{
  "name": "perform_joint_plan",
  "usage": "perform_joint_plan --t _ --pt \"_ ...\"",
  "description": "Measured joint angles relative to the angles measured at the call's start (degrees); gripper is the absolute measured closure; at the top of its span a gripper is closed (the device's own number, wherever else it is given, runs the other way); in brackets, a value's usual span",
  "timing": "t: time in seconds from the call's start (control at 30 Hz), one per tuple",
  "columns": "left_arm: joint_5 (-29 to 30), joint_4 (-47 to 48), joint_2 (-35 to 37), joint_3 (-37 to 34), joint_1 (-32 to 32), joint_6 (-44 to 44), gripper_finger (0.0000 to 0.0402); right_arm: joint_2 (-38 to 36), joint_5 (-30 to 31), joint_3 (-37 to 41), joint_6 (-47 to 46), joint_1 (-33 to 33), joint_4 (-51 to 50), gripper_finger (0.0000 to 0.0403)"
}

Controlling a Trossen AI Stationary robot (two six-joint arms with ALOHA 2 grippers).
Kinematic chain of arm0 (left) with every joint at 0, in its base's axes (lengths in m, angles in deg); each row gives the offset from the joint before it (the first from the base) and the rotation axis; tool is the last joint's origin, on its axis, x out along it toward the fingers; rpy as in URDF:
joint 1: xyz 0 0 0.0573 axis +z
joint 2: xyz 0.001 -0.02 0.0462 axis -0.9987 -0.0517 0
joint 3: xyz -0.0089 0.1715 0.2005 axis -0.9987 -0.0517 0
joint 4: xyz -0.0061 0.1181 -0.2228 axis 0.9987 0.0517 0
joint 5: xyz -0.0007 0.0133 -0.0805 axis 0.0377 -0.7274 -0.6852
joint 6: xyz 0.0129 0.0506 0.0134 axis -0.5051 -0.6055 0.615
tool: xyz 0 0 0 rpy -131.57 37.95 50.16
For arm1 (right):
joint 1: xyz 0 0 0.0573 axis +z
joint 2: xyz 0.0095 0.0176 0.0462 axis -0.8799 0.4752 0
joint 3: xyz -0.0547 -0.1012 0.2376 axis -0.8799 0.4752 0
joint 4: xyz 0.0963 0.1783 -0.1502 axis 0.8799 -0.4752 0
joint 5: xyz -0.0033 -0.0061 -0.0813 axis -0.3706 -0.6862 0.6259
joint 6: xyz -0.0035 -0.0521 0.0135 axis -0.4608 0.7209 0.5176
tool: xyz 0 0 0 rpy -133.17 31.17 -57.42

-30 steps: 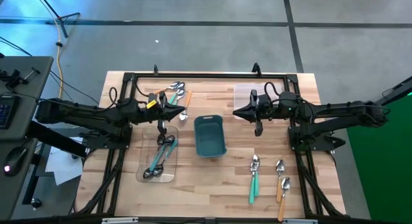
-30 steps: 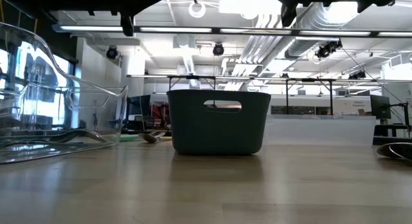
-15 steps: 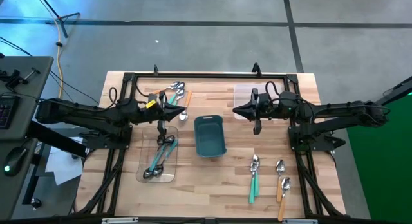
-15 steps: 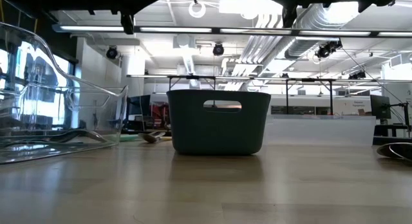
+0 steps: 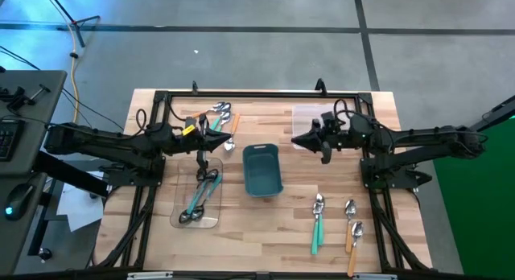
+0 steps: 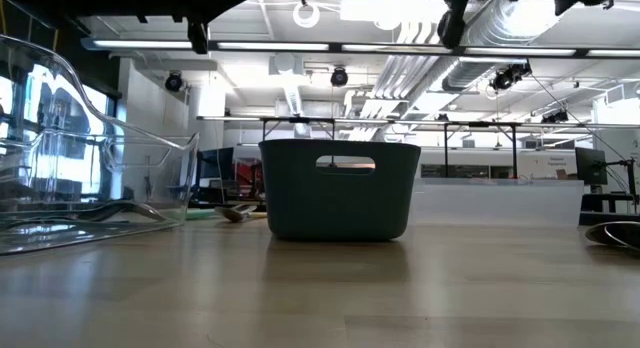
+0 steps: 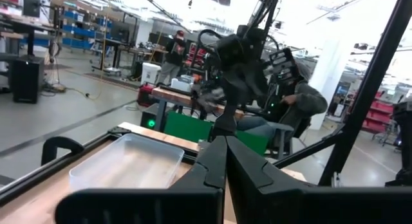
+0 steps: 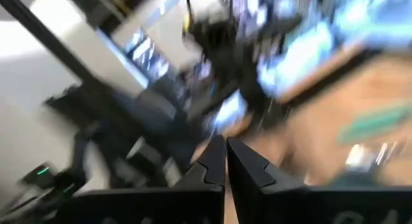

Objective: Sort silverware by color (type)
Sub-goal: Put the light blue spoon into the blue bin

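On the wooden table, unsorted spoons wait near-right while both grippers, left and right, hover closed and empty.

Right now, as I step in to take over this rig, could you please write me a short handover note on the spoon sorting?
Left gripper: shut, empty, raised beside the bin's left far corner.
Right gripper: shut, empty, raised by the empty clear tray at the far right.
Spoons: several teal and dark ones lie in the clear tray at the near left. A mixed heap of spoons sits at the far left. Loose spoons lie on the table at the near right, teal and orange.
The teal bin in the middle looks empty.
Done: part of the sort, in the left tray.
Left: the far heap and the near-right spoons.
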Motion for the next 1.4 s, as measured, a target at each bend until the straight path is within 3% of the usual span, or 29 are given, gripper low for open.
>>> perform_joint_plan --t 0.07,0.23,0.4,0.57,0.87,1.4 --pt "0.0 0.05 0.0 0.0 0.0 0.79 0.0401 0.0 -2.5 -3.56 -2.18 2.21 -10.31 0.0391" --pt "0.02 0.15 0.0 0.0 0.0 0.87 0.0401 2.32 -1.89 -12.93 -6.05 10.39 -43.43 0.0347" --pt "0.01 0.49 0.0 0.0 0.06 0.88 0.0401 5.72 -1.53 -15.52 -21.76 20.01 -59.19 0.0286" --pt "0.02 1.01 0.0 0.0 0.04 0.92 0.0401 10.19 -1.19 -12.6 -37.27 27.82 -59.11 0.0249" --pt "0.02 1.01 0.02 0.0 0.04 0.94 0.0401 23.3 -1.81 -11.12 -59.8 33.54 -57.75 0.0245" --pt "0.04 1.05 0.02 0.0 0.05 0.93 0.0401 35.51 -1.1 -11.14 -68.45 34.86 -56.22 0.0245"
